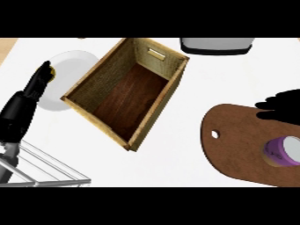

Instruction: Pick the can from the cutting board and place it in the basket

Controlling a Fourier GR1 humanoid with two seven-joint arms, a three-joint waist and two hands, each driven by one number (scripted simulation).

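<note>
Purple can [287,151] on cutting board [243,149], right hand [295,107] just beyond, apart

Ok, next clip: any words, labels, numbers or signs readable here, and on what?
Nothing here can be read.
The purple can standing on the brown wooden cutting board: faint mark on its side, too blurred to read.
The open wooden basket, round white plate, white appliance: no writing shows.

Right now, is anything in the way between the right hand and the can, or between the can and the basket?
Nothing visible. The right hand is over the cutting board's far edge, just beyond the can, bare board between. From can to basket, only board and bare counter; the basket's wall must be cleared.
</note>
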